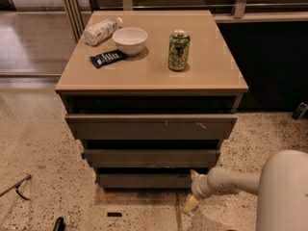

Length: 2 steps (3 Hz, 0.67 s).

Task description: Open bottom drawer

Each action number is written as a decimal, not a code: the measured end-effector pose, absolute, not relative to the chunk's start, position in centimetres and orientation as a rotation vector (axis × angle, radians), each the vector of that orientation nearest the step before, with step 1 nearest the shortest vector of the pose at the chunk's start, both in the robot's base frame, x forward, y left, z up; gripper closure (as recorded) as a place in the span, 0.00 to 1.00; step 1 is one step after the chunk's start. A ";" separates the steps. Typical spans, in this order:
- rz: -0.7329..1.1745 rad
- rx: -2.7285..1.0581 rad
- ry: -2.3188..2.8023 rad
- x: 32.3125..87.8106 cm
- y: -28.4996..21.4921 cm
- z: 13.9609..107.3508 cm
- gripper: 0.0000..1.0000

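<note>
Camera view shows the plain dark grey-brown flat-fronted bottom drawer point(144, 180), lowest in the tan-topped cabinet point(149, 76), apparently not yet pulled out. The cream gripper point(192, 189) sits at the cabinet's lower right corner; it is open, holding nothing.

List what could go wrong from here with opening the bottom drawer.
The gripper sits at the right end of the bottom drawer, whose flat front shows no handle; it may slip off. Pulling from that end could skew the drawer. A jolt might tip the upright can on the cabinet top.
</note>
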<state>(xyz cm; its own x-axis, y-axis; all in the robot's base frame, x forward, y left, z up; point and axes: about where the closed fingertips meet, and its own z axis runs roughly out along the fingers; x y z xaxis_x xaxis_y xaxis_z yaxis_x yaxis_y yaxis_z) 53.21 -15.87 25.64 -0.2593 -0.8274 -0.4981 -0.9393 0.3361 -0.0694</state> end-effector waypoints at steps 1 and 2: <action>0.335 -1.547 2.155 53.2 -15.9 25.7 0.00; 0.369 -1.542 2.129 53.5 -16.3 25.8 0.00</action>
<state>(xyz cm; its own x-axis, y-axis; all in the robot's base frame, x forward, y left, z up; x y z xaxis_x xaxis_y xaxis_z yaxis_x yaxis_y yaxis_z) 53.47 -16.33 25.82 -0.2480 -0.8126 -0.5274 -0.9428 0.3276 -0.0615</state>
